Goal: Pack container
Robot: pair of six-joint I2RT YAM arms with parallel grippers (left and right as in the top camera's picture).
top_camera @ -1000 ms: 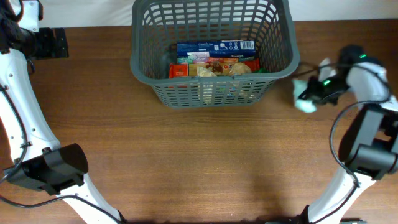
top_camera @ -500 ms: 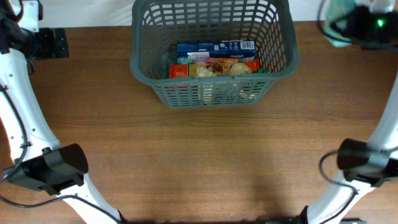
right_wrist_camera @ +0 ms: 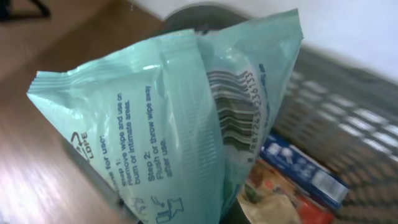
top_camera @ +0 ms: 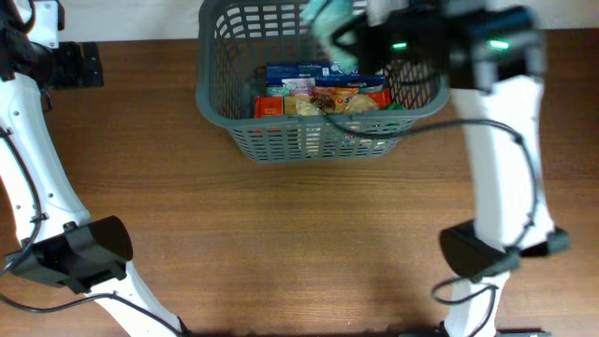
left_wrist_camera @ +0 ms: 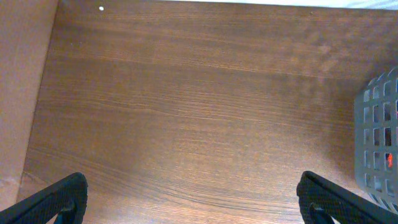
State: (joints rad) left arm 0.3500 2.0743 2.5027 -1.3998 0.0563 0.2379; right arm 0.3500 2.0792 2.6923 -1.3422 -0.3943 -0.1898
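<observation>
The dark grey basket stands at the back middle of the table, holding a blue box and orange and red packets. My right gripper is above the basket's back part, shut on a pale green wipes packet. In the right wrist view the packet fills the frame and hides the fingers; the basket wall and the blue box show behind it. My left gripper is open and empty over bare wood left of the basket.
The left arm's base sits at the table's front left. The right arm reaches from the front right across the table to the basket. A white surface lies behind the table.
My right gripper has swung with the green packet from the table right of the basket, up and left, to above the basket. The left arm has not moved.
</observation>
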